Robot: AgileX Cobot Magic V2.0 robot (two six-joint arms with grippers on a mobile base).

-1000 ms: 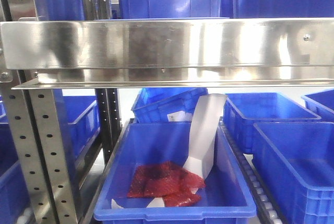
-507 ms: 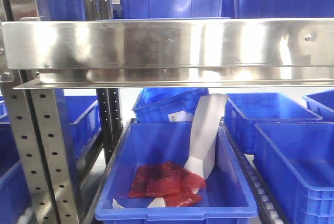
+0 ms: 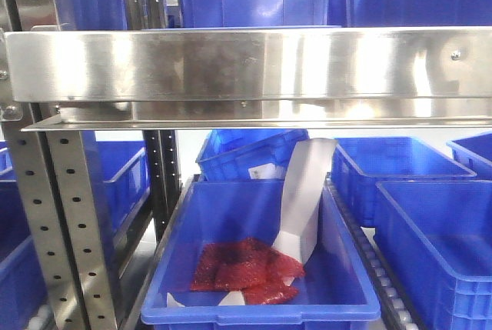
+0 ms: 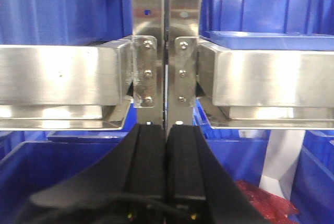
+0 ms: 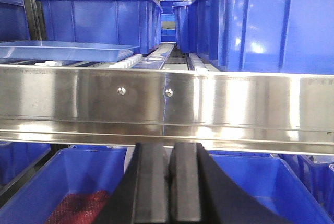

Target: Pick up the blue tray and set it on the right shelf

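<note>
Left tool (image 4: 166, 172): both black fingers pressed together, a thin seam between them and nothing pinched. It points level at the rack, below rail height. Straight ahead of the tips stand two perforated steel uprights (image 4: 166, 36), side by side, with bolted brackets. A shiny rail runs off to either side of them.

Right tool (image 5: 168, 187): fingers pressed together as well, holding nothing. It points level and sits just under the broad front rail of the right shelf (image 5: 167, 106), which spans the whole wrist view above the tips.

Blue tray (image 5: 68, 51): lies flat on the right shelf level, above and to the left of the right tool, behind the rail. It rests on the white rollers, with deep blue bins (image 5: 99, 20) behind it and a taller bin to its right. In the left wrist view the tray's edge (image 4: 266, 39) shows above and to the right of the left tool, just over the rail. Neither tool touches it.

Front view: shelf rail (image 3: 246, 65) across the frame, no arm visible. Below it a deep bin (image 3: 261, 268) holds red packets (image 3: 246, 268) and a white strip (image 3: 304, 199) leaning upright. The same red packets lie below and left of the right tool.
</note>
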